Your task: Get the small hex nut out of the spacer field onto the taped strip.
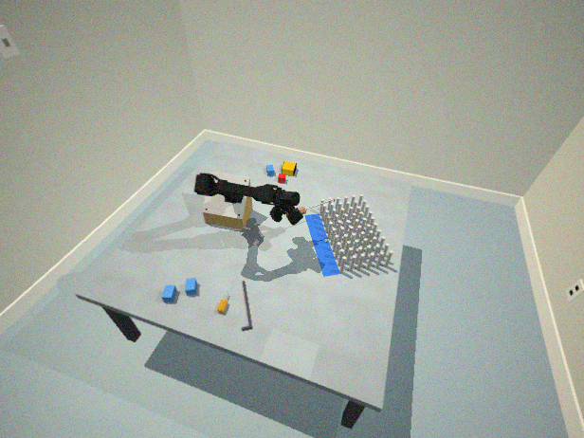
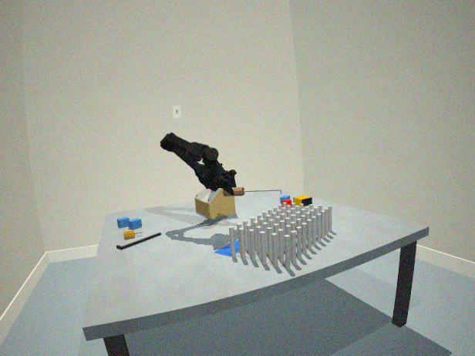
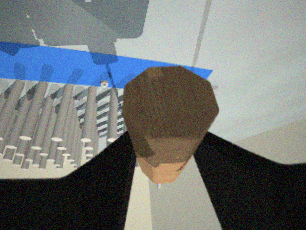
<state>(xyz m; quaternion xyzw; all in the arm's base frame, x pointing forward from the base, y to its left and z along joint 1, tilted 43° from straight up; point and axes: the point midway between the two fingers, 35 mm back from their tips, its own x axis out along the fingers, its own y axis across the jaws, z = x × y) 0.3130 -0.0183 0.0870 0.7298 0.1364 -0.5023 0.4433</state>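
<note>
My gripper (image 1: 295, 214) (image 2: 230, 188) (image 3: 162, 132) is shut on the brown handle of a hook tool (image 1: 301, 209) (image 2: 238, 190) (image 3: 170, 112). Its thin wire (image 1: 313, 206) (image 2: 264, 190) reaches out level in the air toward the far corner of the spacer field. The grey standing spacers (image 1: 353, 232) (image 2: 283, 231) (image 3: 55, 125) stand upright in a dense grid. The blue taped strip (image 1: 322, 246) (image 2: 225, 251) (image 3: 50, 65) lies along the side of the field nearest my arm. I cannot make out the hex nut among the spacers.
A dark L-shaped bar (image 1: 246, 305) (image 2: 139, 240) and a small orange tool (image 1: 223, 304) (image 2: 129, 234) lie near the front edge, beside two blue blocks (image 1: 169, 293) (image 1: 191, 285). A yellow (image 1: 288, 168), a red (image 1: 282, 178) and a blue block (image 1: 270, 170) sit at the back. The arm's wooden base box (image 1: 228, 210) (image 2: 215, 206) stands behind the gripper.
</note>
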